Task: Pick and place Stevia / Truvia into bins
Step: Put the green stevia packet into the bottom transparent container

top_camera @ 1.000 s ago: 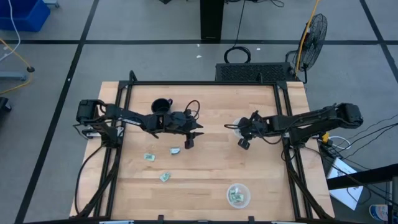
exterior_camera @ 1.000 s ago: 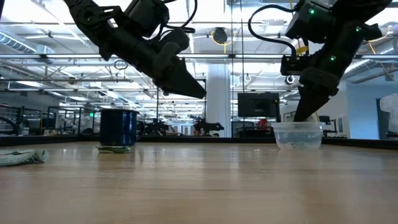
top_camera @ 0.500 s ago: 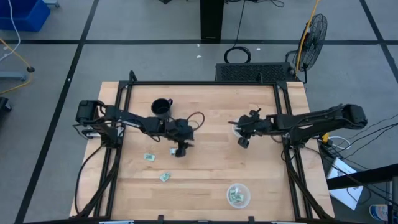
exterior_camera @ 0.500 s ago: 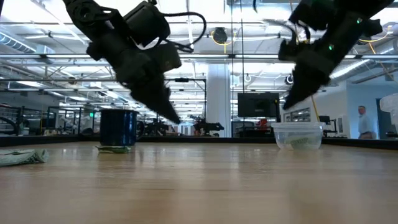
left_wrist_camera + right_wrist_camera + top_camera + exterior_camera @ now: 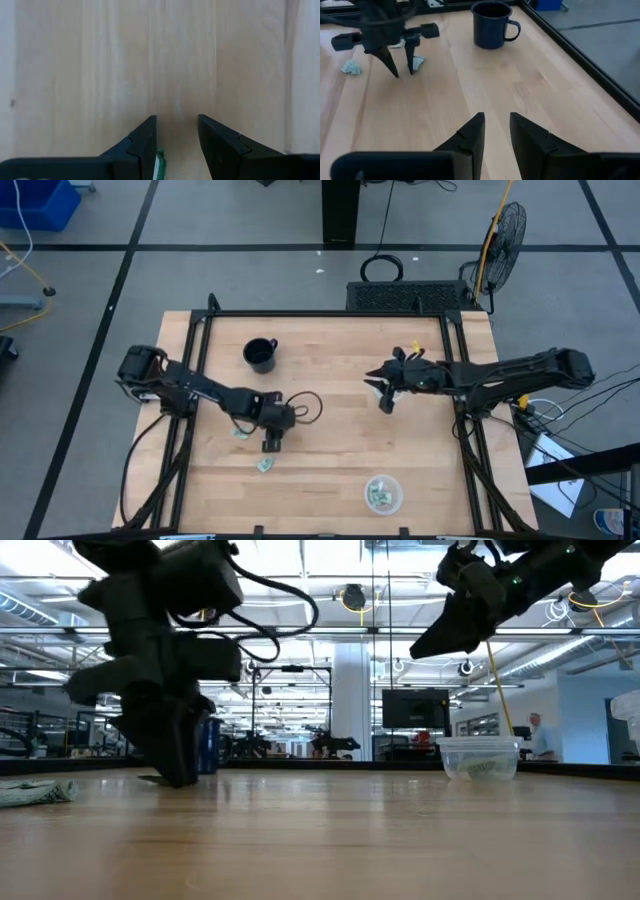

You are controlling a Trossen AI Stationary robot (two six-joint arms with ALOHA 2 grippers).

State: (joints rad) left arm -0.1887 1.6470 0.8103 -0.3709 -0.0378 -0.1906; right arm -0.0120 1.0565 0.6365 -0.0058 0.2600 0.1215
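Three loose sachets (image 5: 264, 464) lie on the desk (image 5: 340, 440) near the black mug (image 5: 260, 355). We see our left gripper (image 5: 176, 145) down beside one, jaws apart, green edge just inside. Our right gripper (image 5: 496, 131) waits higher, jaws apart. Risk: paper slips flat, jaws scrape wood. Bin (image 5: 382, 493) holds some.

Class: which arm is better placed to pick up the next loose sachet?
Left. The left gripper is low over the table, fingers open beside a sachet; the right gripper is raised, away from the loose sachets.
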